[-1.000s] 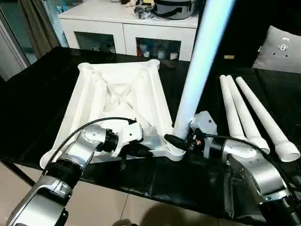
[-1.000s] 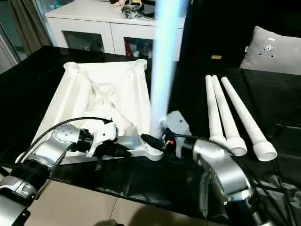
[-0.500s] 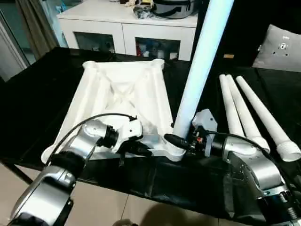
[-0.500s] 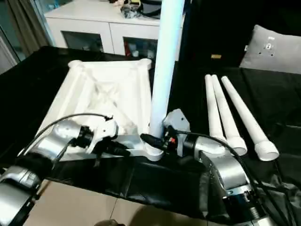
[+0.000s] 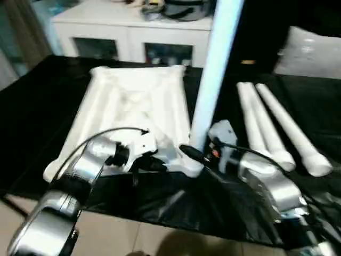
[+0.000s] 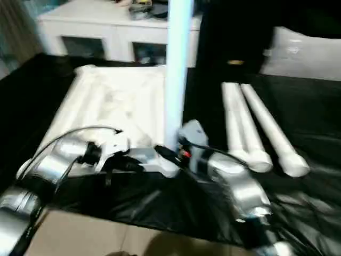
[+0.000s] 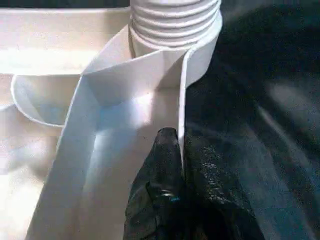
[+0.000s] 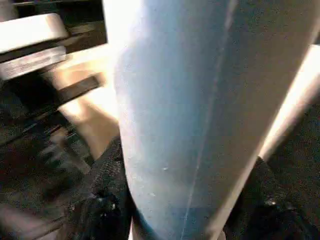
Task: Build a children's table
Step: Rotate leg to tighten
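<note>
On the black table surface (image 5: 32,106) the white plastic square tabletop (image 5: 136,109) lies upside down, its ribbed underside facing up. The silver left forearm (image 5: 80,176) reaches in along its near edge. There the left gripper (image 5: 154,165) is clenched on the thin rim wall of the tabletop: in the left wrist view its black fingers (image 7: 162,165) are pressed together, one on the inner side of that wall and one on the outer, just short of the round corner socket (image 7: 197,55).

In that socket, at the tabletop's near right corner, stands a long white tube leg (image 5: 210,80), upright, its ribbed lower end (image 7: 172,20) seated in the ring. The right gripper (image 5: 198,157) grasps this leg low down, just above the socket, its jaws about half spread around the tube; in the right wrist view a black finger (image 8: 107,185) shows on either side of the pale shaft (image 8: 200,110).

Further right, well apart from the tabletop, the remaining white tube legs (image 5: 272,133) lie side by side on the dark surface, flared ends toward the robot.
</note>
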